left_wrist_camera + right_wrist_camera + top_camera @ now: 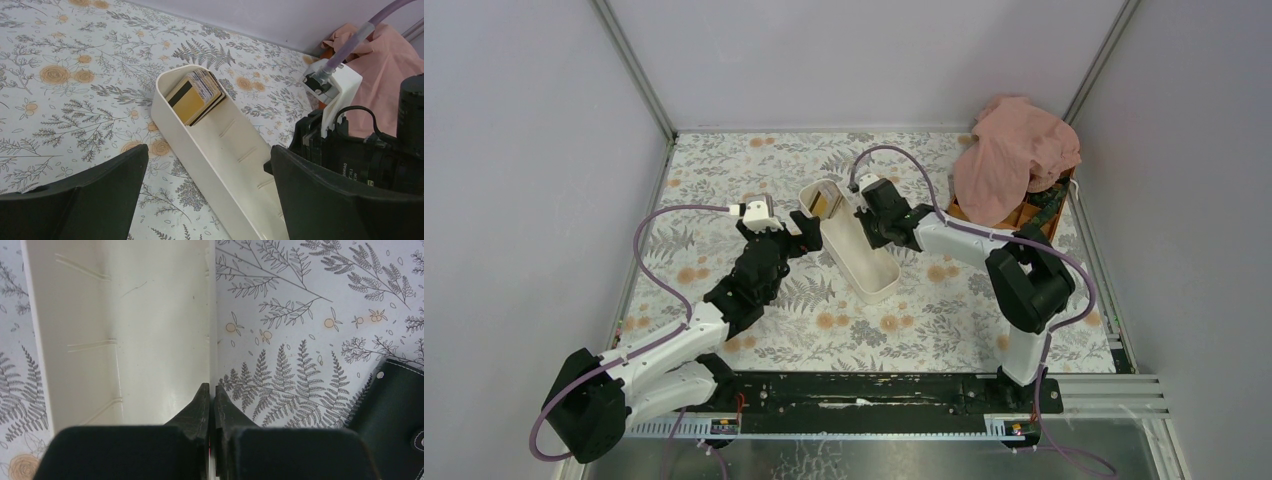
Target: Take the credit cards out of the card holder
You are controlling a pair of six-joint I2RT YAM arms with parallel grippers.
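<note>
black with pale stitching and a small stud, the card holder point(395, 410) shows only as one corner at the lower right edge of the right wrist view. it lies flat on the flower-printed table point(310, 315), apart from the white tray point(125, 340). it sits just to the outer side of the right gripper point(210, 407), on the side away from the tray. in the top view i cannot pick it out, probably because the right arm point(964, 238) covers it. too little shows to tell its long axis or whether it is folded; the visible edge runs slanted to the tray's wall.

the credit cards point(196, 97), a gold one with a dark stripe on top, lean as a stack in the far end of the tray, not in the holder. so the task looks largely done, though i cannot say whether any card is left inside.

the right gripper is closed down on the tray's thin right wall, one finger inside and one outside. the left gripper point(209, 152) stands at full spread with nothing between its fingers. it hovers well up by the tray's near end, aimed along it toward the cards.

the right arm is much the nearer to the holder. reaching it would call for letting go of the wall and turning outward, while the left would have to cross the tray.
</note>
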